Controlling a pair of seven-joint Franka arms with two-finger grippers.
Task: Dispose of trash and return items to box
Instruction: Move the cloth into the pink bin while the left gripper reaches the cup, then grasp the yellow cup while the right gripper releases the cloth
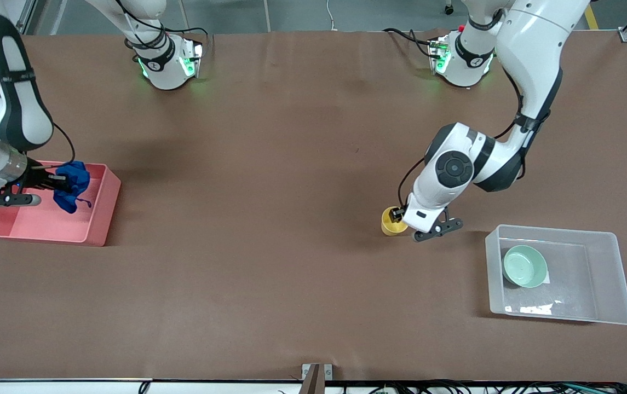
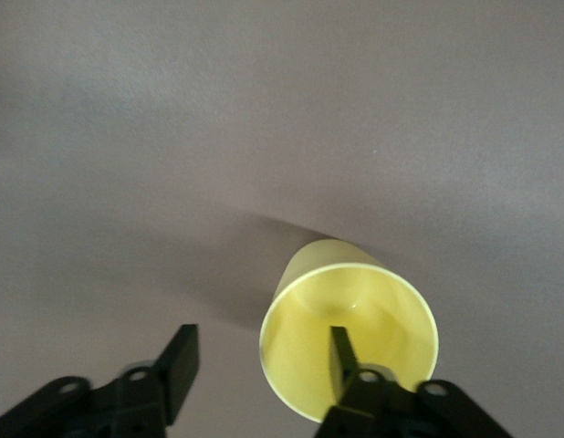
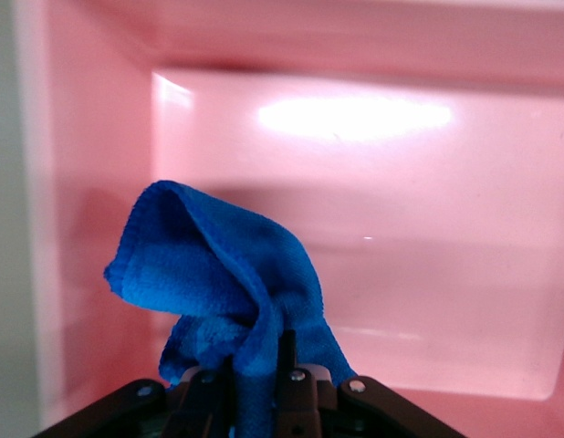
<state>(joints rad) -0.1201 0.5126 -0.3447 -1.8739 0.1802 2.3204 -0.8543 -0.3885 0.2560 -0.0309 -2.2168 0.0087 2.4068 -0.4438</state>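
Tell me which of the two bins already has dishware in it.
The clear box, at the left arm's end of the table: the green bowl sits in it. The pink bin has only the blue wad, held over it by the right gripper.

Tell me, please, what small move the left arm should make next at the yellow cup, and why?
Probably close the left gripper on the yellow cup's wall. Its fingers are open, one finger inside the rim and the other outside, so the wall lies between them. The cup stands on the table, outside the clear box that holds the green bowl.
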